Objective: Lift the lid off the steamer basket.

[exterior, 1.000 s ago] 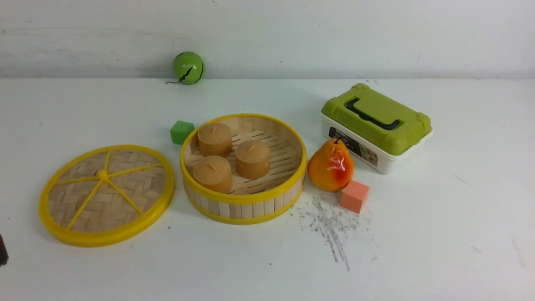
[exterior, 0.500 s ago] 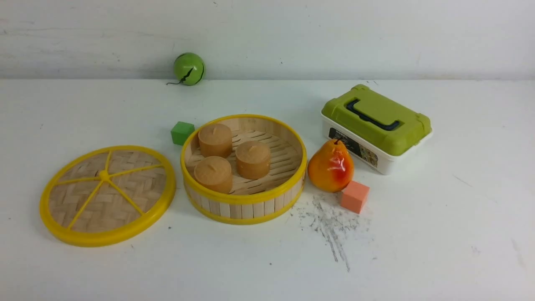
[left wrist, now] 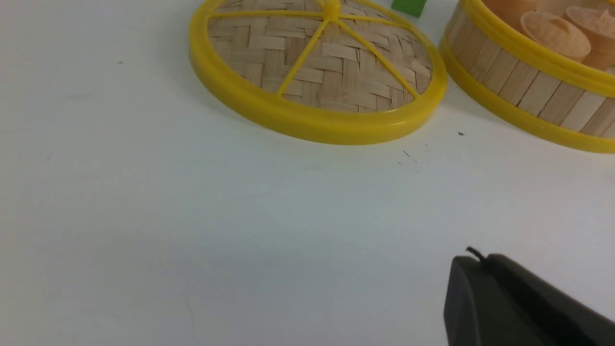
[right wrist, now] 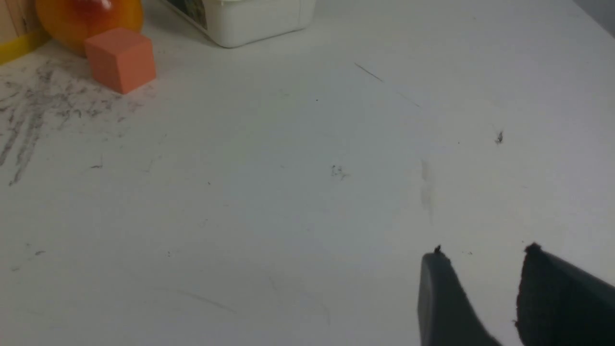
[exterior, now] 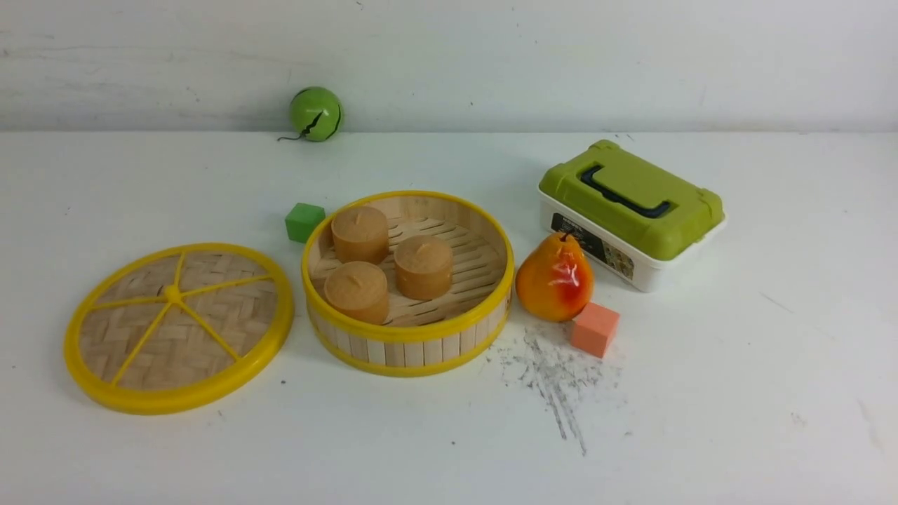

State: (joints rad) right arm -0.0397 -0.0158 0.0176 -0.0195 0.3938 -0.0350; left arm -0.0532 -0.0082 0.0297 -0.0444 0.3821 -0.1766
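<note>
The lid (exterior: 179,327) is seen flat at nine o'clock of the steamer basket (exterior: 414,347); the left gripper (left wrist: 473,262), closed empty, and the right gripper (right wrist: 484,254), parted, are best held clear.

In the left wrist view the steamer basket (left wrist: 528,91) is cut off at the edge, and the lid (left wrist: 326,72) beside it loses its far rim. The label (exterior: 593,247) on the white box (exterior: 656,272), right of the basket, is too small to read.
</note>
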